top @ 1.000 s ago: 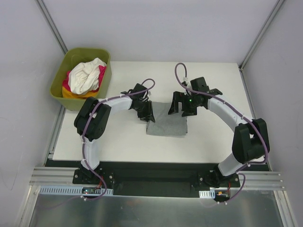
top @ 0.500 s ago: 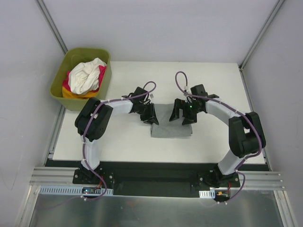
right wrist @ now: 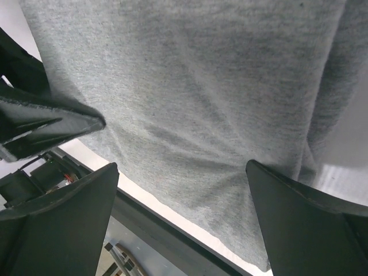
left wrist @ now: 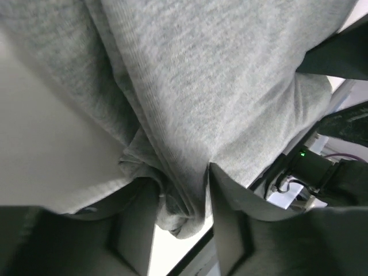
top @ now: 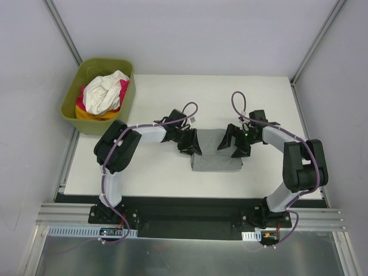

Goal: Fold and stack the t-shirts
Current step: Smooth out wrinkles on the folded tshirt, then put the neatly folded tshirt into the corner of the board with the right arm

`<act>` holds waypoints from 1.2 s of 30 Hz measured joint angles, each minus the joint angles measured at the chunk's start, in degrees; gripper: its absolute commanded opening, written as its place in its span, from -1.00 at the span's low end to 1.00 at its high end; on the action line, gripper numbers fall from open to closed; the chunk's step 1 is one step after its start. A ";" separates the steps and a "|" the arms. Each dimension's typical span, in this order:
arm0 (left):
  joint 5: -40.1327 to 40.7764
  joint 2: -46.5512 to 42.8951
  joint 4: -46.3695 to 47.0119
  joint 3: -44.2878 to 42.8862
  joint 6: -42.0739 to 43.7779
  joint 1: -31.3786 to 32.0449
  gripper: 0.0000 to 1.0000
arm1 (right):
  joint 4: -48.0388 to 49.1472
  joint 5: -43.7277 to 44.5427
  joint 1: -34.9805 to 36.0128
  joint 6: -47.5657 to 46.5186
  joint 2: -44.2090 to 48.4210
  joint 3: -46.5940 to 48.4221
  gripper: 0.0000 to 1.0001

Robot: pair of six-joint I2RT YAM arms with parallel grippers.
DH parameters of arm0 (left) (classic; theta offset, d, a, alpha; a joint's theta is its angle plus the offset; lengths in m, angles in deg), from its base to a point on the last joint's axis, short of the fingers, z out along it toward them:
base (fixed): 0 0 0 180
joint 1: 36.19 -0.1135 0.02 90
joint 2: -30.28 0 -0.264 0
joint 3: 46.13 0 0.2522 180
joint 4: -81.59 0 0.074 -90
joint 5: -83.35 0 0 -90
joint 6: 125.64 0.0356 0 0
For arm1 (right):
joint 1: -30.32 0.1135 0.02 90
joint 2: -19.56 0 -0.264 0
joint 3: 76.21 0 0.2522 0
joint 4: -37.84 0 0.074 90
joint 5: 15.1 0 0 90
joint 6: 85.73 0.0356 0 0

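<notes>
1. White surface [top: 144, 172] carries the grey t-shirt [top: 215, 158].
2. Olive tub [top: 92, 125], well left of the grey t-shirt, holds the other t-shirts [top: 104, 95], unfolded.
3. The grey t-shirt looks folded; the stack is not begun.
4. Left pincer [top: 194, 148] pinches its bunched left edge.
5. Right pincer [top: 230, 148] hangs spread wide over its right edge.

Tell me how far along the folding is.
Done: grey shirt looks folded on the table. In hand: left fingers pinch its edge; right fingers stand open over it. To do: white shirt, pink shirt and orange shirt sit crumpled in the tub.
</notes>
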 measured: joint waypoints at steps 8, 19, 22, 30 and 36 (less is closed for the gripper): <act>-0.76 -1.60 1.42 0.24 -0.48 0.44 0.44 | -4.44 3.19 0.07 -3.82 2.60 0.81 0.95; 0.66 -9.51 0.55 7.54 -0.02 -2.19 0.99 | -9.97 7.69 8.79 -6.10 7.26 9.99 0.93; 1.01 -13.86 -0.42 10.82 0.11 -4.39 0.98 | -9.94 7.67 11.82 -5.86 5.42 12.41 0.93; 7.45 -27.21 -5.60 14.97 1.81 -7.65 0.99 | -6.47 7.06 15.76 -2.97 -7.96 19.10 0.93; 13.03 -32.98 -9.51 15.74 3.28 -8.92 0.99 | -4.63 6.97 14.60 -1.29 -12.28 17.70 0.93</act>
